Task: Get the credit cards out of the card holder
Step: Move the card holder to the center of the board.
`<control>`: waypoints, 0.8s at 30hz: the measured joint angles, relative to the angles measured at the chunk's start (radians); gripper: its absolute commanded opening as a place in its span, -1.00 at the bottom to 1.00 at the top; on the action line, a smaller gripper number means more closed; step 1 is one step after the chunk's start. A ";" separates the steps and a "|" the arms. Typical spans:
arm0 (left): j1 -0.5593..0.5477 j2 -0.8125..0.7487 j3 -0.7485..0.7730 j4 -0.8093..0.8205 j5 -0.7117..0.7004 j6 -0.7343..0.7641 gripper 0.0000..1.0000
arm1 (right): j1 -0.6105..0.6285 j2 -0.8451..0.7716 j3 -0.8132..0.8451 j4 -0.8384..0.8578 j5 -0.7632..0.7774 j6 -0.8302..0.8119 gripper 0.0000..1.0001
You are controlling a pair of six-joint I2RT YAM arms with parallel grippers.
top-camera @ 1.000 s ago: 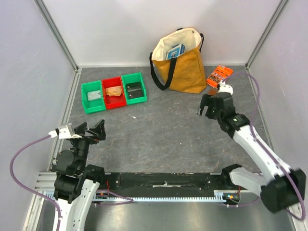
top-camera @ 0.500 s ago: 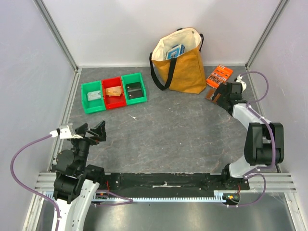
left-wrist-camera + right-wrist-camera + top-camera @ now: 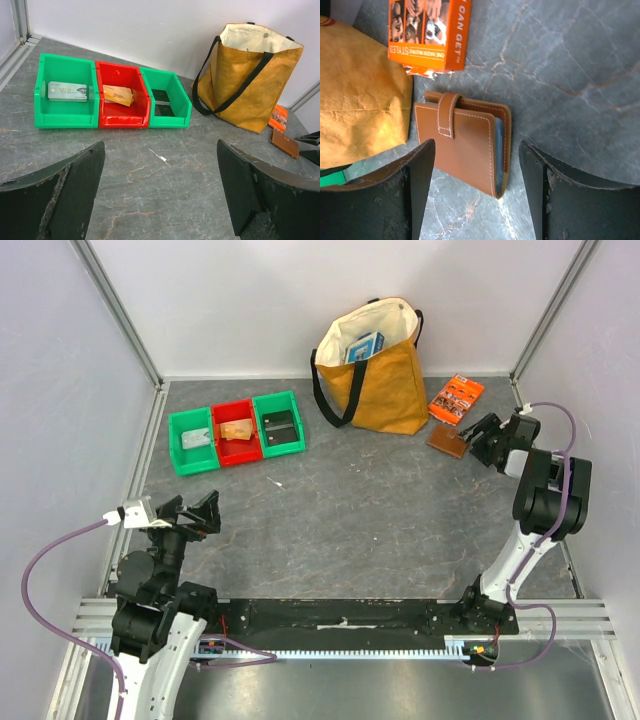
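The card holder (image 3: 465, 145) is a brown leather wallet, folded shut with its tab over the edge. It lies flat on the table at the back right (image 3: 447, 441), and the left wrist view shows it far right (image 3: 285, 143). Only a grey-blue edge shows between its flaps, so I cannot tell whether credit cards are inside. My right gripper (image 3: 477, 144) is low over it and open, one finger on each side, with gaps on both sides; from above it sits just right of the holder (image 3: 480, 433). My left gripper (image 3: 160, 145) is open and empty at the near left (image 3: 185, 512).
An orange printed packet (image 3: 427, 32) lies just beyond the holder, and a tan tote bag (image 3: 375, 365) stands to its left. Three bins sit back left: a green one (image 3: 65, 92) with a pale card, a red one (image 3: 120, 95) with a tan card, and another green one (image 3: 165, 97).
The right arm moved further right and came down at the card holder. Its jaws have narrowed a little. The left arm has not moved.
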 measured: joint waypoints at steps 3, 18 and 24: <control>0.000 0.000 0.000 0.000 -0.005 0.000 0.95 | -0.005 0.035 0.025 0.031 -0.043 0.000 0.49; 0.001 0.000 0.000 0.000 -0.011 -0.001 0.92 | -0.012 0.116 0.042 0.099 -0.164 -0.023 -0.39; 0.001 0.000 0.000 0.000 -0.011 -0.001 0.89 | 0.003 0.092 -0.009 0.113 -0.196 -0.022 -0.70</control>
